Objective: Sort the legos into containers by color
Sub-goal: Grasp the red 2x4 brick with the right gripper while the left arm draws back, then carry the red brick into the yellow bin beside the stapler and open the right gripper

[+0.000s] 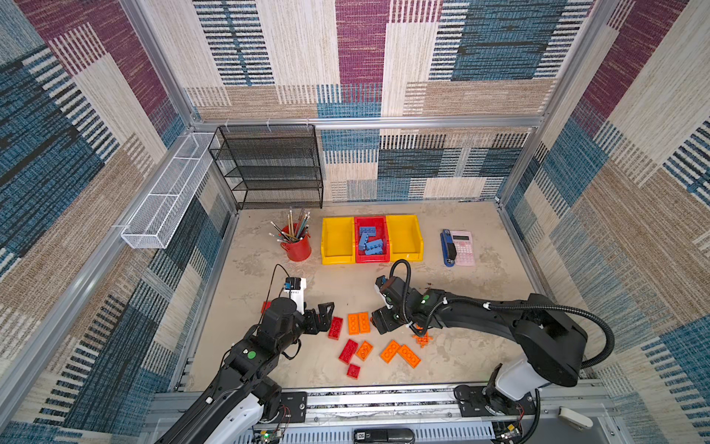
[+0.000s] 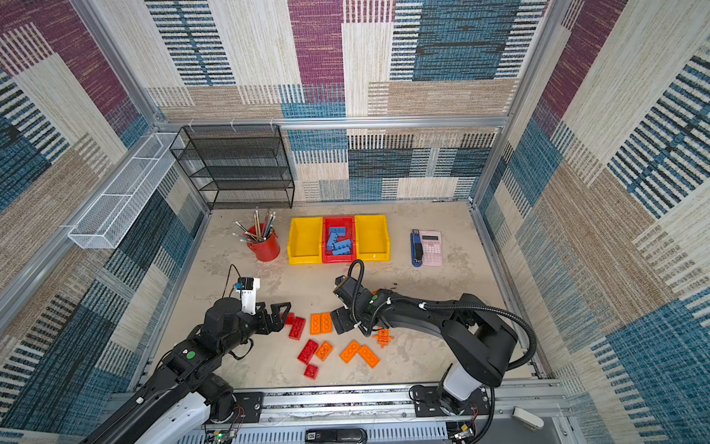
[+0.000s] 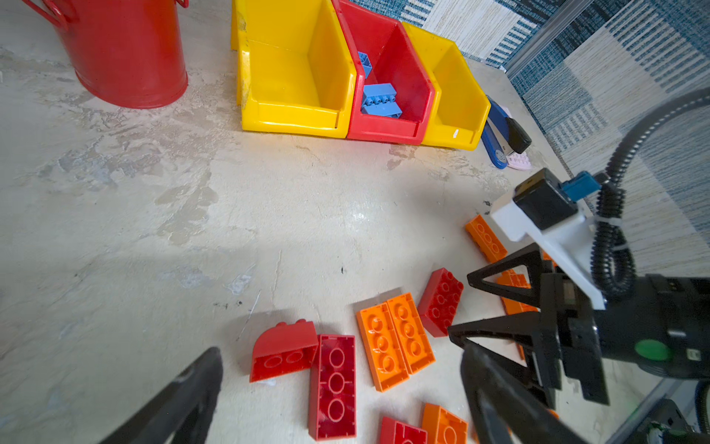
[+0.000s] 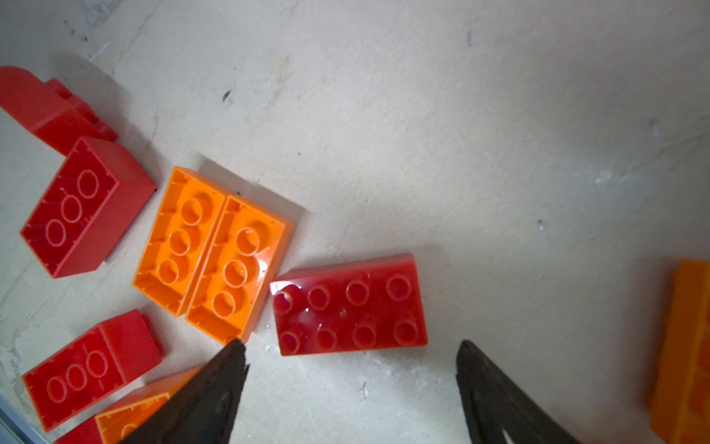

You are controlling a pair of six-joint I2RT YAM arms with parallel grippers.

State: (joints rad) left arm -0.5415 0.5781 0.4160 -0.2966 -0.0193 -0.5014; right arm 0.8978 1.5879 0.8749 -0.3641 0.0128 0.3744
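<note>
The right tool (image 4: 350, 351) is hanging low over the counter (image 4: 499, 134), jaws standing wide and gripping nothing, and a studs-up red brick (image 4: 347, 305) is lying just ahead of its tips, just beside an orange pair (image 4: 215, 253). The brick's long axis is running across the gap, finger to finger, so closing here would probably be pinching it by its short ends. The left tool (image 3: 342, 351), also wide and empty, is hovering by a hollow-side-up red brick (image 3: 333, 384) instead. The yellow bins (image 1: 337, 240) are sitting empty at the back, well apart from both.
</note>
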